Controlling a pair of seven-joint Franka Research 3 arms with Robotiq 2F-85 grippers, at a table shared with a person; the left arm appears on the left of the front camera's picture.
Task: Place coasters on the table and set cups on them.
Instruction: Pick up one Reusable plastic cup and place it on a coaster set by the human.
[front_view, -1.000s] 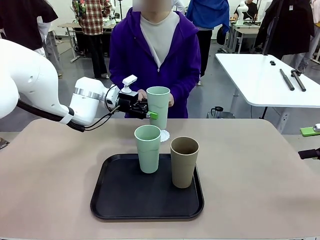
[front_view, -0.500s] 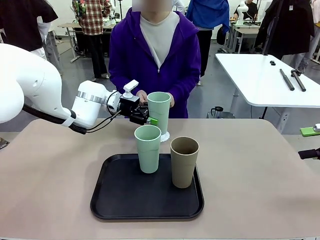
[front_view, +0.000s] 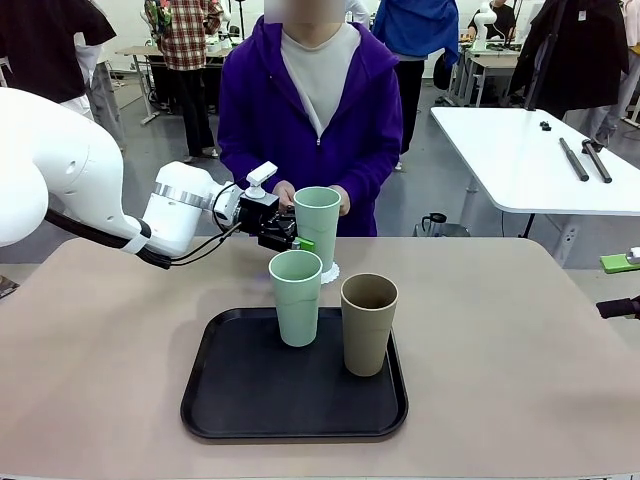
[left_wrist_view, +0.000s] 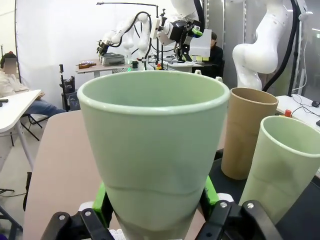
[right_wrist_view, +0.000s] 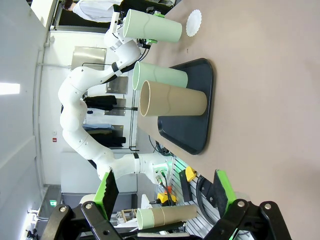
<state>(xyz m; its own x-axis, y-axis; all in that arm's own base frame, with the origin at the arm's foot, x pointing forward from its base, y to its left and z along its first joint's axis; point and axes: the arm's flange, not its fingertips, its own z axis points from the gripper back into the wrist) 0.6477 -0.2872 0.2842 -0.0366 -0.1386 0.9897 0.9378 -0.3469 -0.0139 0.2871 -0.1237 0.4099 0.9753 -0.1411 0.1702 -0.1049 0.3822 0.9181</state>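
1. The table (front_view: 520, 330): a broad tan top that carries everything listed below.
2. Black tray (front_view: 230, 400): lies near the robot's edge of the table, with two cups standing upright on it.
3. Held mint cup (front_view: 318, 225): upright beyond the tray, in front of the person, directly over the coaster. Whether its base touches cannot be told. Judged light, rigid and empty. Its matte wall should give good friction, but its height makes it easy to tip.
4. Second mint cup (front_view: 296, 300) and brown cup (front_view: 368, 325): side by side on the tray, close but apart. Each is best taken low on the wall, where the upward-widening taper resists slipping down through the jaws.
5. Left gripper (left_wrist_view: 156, 200): green pads clamp the held mint cup's lower wall from both sides.
6. Right gripper (right_wrist_view: 162, 192): jaws spread wide, nothing between them, well away from the cups.
7. Coaster (front_view: 331, 270): a lacy white paper round. It is judged flimsy and likely to slide or lift if dragged, so the cup should come straight down.
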